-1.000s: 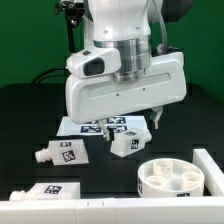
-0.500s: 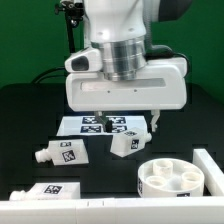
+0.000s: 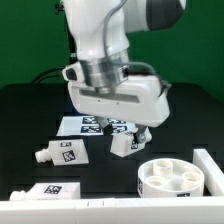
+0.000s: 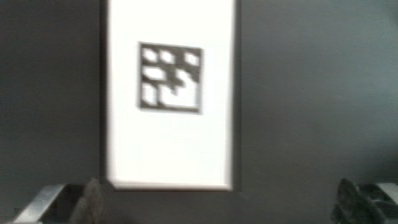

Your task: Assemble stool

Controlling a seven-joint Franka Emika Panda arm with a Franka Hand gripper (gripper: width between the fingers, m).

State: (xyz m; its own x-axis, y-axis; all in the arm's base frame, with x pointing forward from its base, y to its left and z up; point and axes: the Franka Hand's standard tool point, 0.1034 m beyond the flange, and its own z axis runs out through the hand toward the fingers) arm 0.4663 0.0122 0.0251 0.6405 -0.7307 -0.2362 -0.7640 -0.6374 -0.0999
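The round white seat [image 3: 175,180] with holes lies at the exterior view's lower right. One short white tagged leg [image 3: 124,144] lies in front of the marker board, just below my gripper [image 3: 139,134]. A second leg [image 3: 60,155] lies to the exterior view's left, and a third [image 3: 50,190] lies by the front rail. In the wrist view my gripper [image 4: 217,205] is open and empty, with its dark fingertips [image 4: 71,203] wide apart. A blurred white piece with one tag [image 4: 171,90] lies ahead of them, not between them.
The marker board [image 3: 84,125] lies flat behind the legs, partly hidden by my arm. A white rail [image 3: 110,205] runs along the front edge, and a white raised wall [image 3: 210,165] stands at the exterior view's right, next to the seat.
My arm has tilted and swung towards the exterior view's left, and the gripper has come lower over the middle leg. The stool parts have not moved.
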